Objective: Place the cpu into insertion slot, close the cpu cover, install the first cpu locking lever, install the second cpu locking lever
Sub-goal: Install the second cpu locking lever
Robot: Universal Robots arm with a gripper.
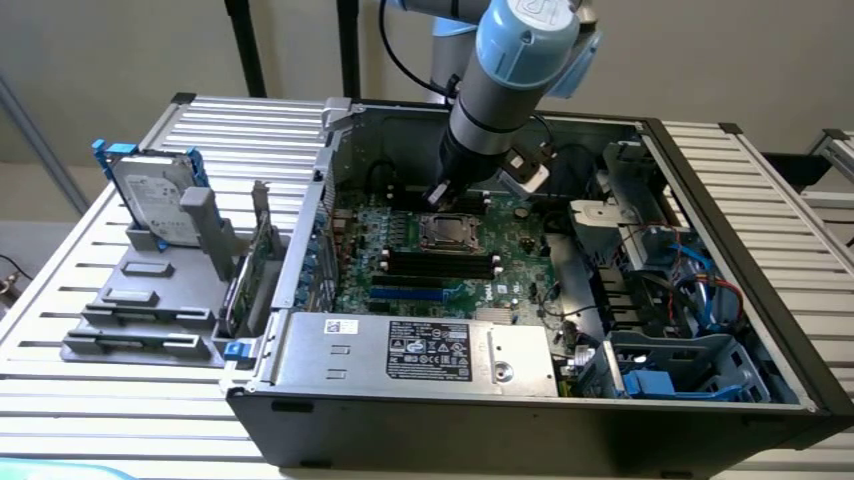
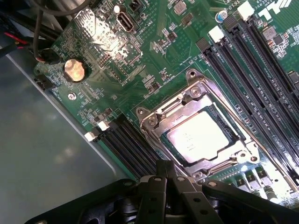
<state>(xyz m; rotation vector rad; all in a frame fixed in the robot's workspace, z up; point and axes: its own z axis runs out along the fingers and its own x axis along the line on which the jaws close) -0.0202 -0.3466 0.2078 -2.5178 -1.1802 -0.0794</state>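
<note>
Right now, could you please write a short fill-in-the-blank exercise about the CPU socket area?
1. The cpu lies inside the insertion ____.
2. The cpu cover is ____ over the chip.
3. The gripper, beside the socket, is ____.
4. The round coin battery sits on the ____ circuit board.

Missing words: slot; closed; shut; green

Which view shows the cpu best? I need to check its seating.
The wrist view: the cpu lies close up, framed by the cpu cover. The exterior view gives it small, below the arm.
</note>
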